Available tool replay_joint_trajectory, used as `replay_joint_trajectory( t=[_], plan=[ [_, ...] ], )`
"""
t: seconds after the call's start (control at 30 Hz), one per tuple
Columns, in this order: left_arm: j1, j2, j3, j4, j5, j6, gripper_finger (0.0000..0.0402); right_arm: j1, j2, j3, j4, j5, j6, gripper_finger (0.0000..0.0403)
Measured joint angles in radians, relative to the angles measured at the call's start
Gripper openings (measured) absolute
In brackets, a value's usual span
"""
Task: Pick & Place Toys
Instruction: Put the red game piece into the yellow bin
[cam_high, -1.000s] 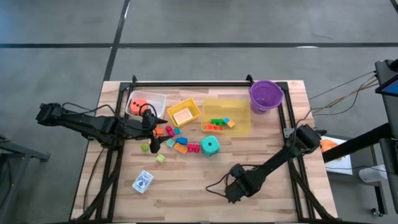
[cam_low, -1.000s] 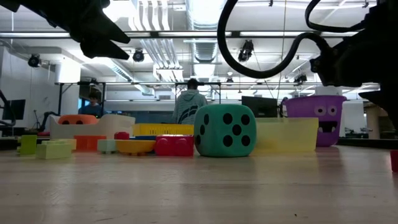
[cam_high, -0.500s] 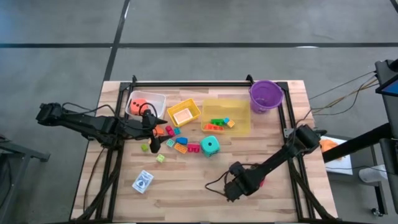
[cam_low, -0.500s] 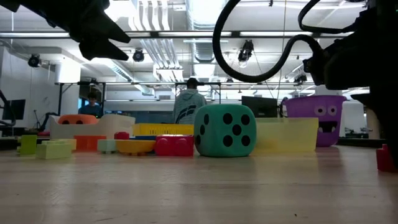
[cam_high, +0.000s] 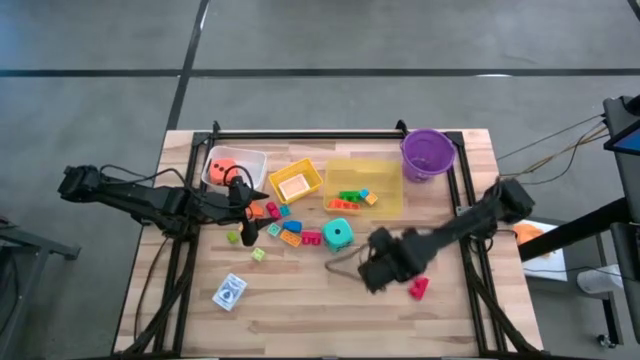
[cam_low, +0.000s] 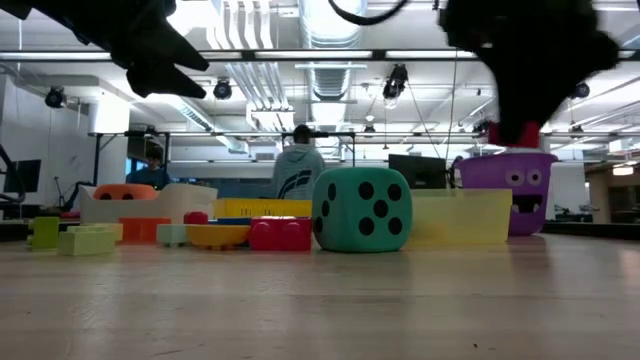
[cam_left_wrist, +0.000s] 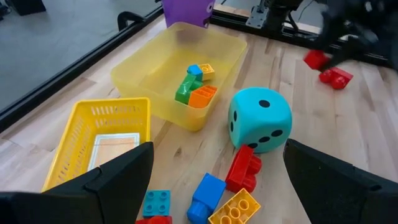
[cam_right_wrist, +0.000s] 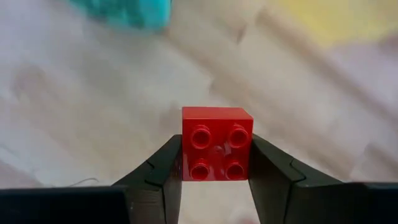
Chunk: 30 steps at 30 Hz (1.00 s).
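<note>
My right gripper (cam_high: 385, 268) hangs above the table's near right part, shut on a red four-stud brick (cam_right_wrist: 217, 143) that also shows under it in the low view (cam_low: 520, 133). A second red brick (cam_high: 418, 288) lies flat on the wood beside it. My left gripper (cam_left_wrist: 217, 146) stays open above the loose bricks (cam_high: 282, 228), between the white bin and the teal die (cam_high: 338, 235), touching nothing. A blue-white card box (cam_high: 230, 292) lies flat near the front left. An orange die (cam_high: 225, 165) sits in the white bin. My right gripper pinches the red brick by two opposite side walls (cam_right_wrist: 185, 149) between its two fingers. The fingers point steeply down from above. The brick is lifted clear of the table, with its studded top turned toward the wrist.
Along the far side stand a white bin (cam_high: 250, 158), a yellow basket (cam_high: 295, 182), a clear yellow bin (cam_high: 385, 172) with a few bricks, and a purple bucket (cam_high: 428, 152). Two green bricks (cam_high: 258, 255) lie near the left gripper. A person (cam_low: 300, 168) stands in the room behind.
My right gripper has risen from the table near the front edge and moved toward the far edge, tipping more steeply downward. The red brick has gone up with it, lifted clear of the wood. The second red brick now shows where the arm was.
</note>
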<state>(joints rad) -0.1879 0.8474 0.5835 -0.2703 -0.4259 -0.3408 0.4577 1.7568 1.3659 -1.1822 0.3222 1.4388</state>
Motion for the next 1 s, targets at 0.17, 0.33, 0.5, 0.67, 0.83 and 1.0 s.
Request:
replay_joint_trajectory(
  t=[0.17, 0.33, 0.5, 0.67, 0.83, 1.0],
  plan=[
    [0.001, 0.0, 0.0, 0.017, -0.012, 0.011, 0.0358, -0.145, -0.075, 0.0, 0.016, 0.047, -0.175, 0.0132],
    [0.003, 0.0, 0.0, 0.199, -0.034, 0.0, 0.0358, -0.296, -0.095, 0.0, 0.039, 0.047, -0.343, 0.0132],
    [0.002, -0.024, 0.025, 0.228, 0.087, 0.049, 0.0358, -0.416, -0.074, 0.0, 0.1, -0.012, -0.521, 0.0132],
    [0.002, -0.069, 0.056, 0.145, 0.136, 0.053, 0.0358, -0.492, -0.037, 0.0, 0.104, -0.04, -0.651, 0.0132],
    [0.001, -0.099, 0.058, 0.09, 0.148, 0.046, 0.0358, -0.549, -0.005, -0.001, 0.114, -0.048, -0.725, 0.0132],
    [0.001, -0.111, 0.058, 0.073, 0.149, 0.045, 0.0358, -0.606, 0.034, -0.002, 0.125, -0.072, -0.812, 0.0132]
  ],
)
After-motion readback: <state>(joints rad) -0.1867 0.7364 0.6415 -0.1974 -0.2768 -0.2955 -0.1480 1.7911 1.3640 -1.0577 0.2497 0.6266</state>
